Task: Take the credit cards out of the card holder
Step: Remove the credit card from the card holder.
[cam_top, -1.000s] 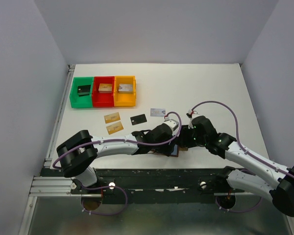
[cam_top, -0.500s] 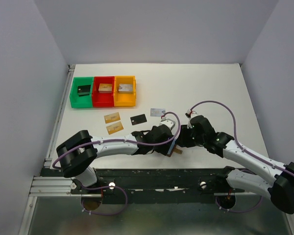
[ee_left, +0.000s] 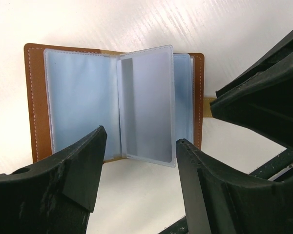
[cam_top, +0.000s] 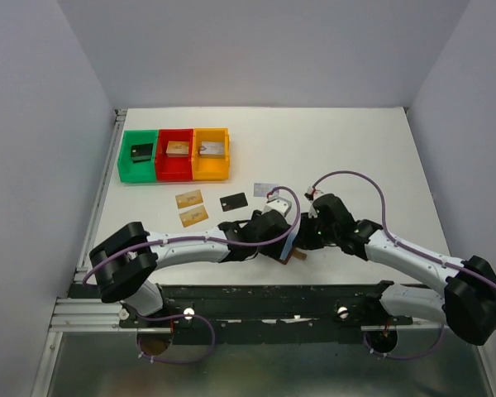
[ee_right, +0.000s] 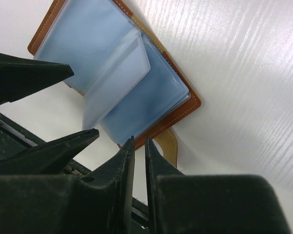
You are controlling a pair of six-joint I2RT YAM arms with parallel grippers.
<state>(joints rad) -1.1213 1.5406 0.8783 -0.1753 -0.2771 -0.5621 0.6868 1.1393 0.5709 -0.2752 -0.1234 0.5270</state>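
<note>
Open brown card holder (ee_left: 83, 102); credit cards (cam_top: 189, 198) nearby

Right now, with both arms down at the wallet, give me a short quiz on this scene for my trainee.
1. True or false: the wallet lies closed on the table.
2. How many tan cards lie loose on the table? A none, B two, C five.
3. Fill in: the left claw hangs over the wallet with its jaws ___.
Key: 1 false, it lies open. 2 B. 3 open.
</note>
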